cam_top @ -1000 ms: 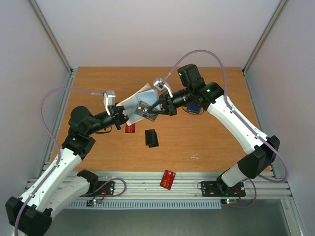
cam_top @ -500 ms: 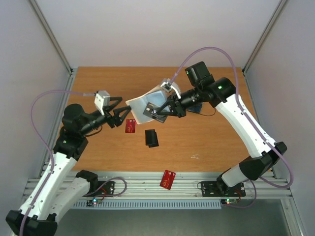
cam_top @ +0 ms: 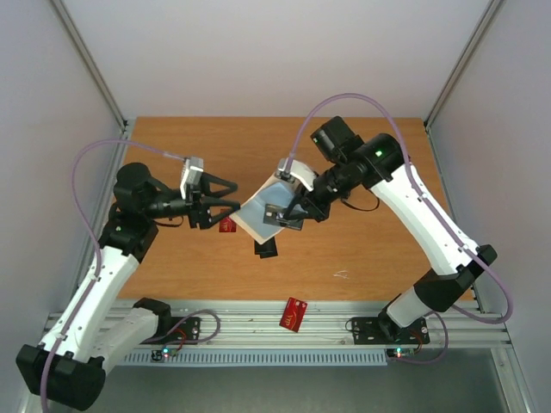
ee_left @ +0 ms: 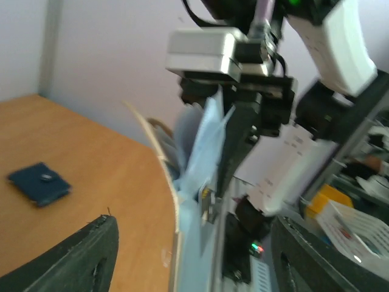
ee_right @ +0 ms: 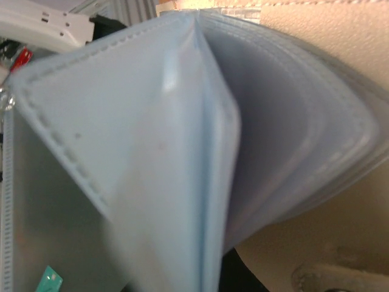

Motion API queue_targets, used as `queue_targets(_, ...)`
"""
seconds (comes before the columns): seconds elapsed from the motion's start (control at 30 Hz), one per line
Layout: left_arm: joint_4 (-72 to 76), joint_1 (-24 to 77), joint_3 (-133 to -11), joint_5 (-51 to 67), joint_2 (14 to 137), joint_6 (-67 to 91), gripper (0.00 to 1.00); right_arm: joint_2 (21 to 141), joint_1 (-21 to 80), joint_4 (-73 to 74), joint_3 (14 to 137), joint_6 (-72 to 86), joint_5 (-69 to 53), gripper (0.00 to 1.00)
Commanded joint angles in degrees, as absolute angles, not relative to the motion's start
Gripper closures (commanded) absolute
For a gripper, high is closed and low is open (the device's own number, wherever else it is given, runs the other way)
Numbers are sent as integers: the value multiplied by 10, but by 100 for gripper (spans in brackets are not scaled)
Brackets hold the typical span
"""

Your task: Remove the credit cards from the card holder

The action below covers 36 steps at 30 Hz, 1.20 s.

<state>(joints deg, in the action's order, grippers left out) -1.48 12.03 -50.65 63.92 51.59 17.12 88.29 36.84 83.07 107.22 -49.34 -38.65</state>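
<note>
Wooden bench [cam_top: 215, 146], pale walls. We note the right gripper [cam_top: 280, 217] clamped on the card holder [cam_top: 256, 212] over mid-bench; left gripper [cam_top: 232, 195] wide, empty, just left of it. Red card [cam_top: 227, 226] and black card [cam_top: 267, 249] lie beneath.

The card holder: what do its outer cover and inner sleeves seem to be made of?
The card holder: its cover looks like pale beige leather or imitation, matte and grained, with a stitched edge. The sleeves look like soft translucent grey-blue plastic, slightly glossy, with dotted seams along the borders.
</note>
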Motion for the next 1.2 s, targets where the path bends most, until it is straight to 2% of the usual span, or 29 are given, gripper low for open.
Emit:
queue_targets(0.0,-64,154,-522,723,525,134,30,914,421,868,1129,-529,-353,99)
queue_targets(0.07,-80,155,-524,715,531,120,30,925,437,878,1150,-535,-351,99)
queue_targets(0.17,-133,161,-525,713,538,90,42,937,457,886,1177,-536,-346,99)
queue_targets(0.23,-152,170,-520,718,534,71,45,948,466,891,1188,-538,-345,99)
queue_targets(0.53,-108,191,-504,740,528,59,45,995,479,897,1242,-543,-356,99)
queue_targets(0.73,-71,205,-492,712,527,86,79,1011,494,888,1252,-547,-362,99)
queue_targets(0.83,-81,206,-488,704,524,80,99,1011,494,880,1251,-546,-361,98)
queue_targets(0.9,-89,206,-487,696,519,68,100,1001,493,861,1239,-542,-365,91)
queue_targets(0.97,-84,206,-483,679,511,69,100,978,487,817,1207,-526,-352,78)
queue_targets(1.0,-77,205,-480,660,507,75,100,962,478,788,1183,-513,-342,68)
queue_targets(1.1,-61,201,-461,574,495,99,100,905,419,678,1086,-447,-335,48)
queue_targets(1.17,-16,193,-434,534,484,123,100,864,363,593,1019,-386,-392,41)
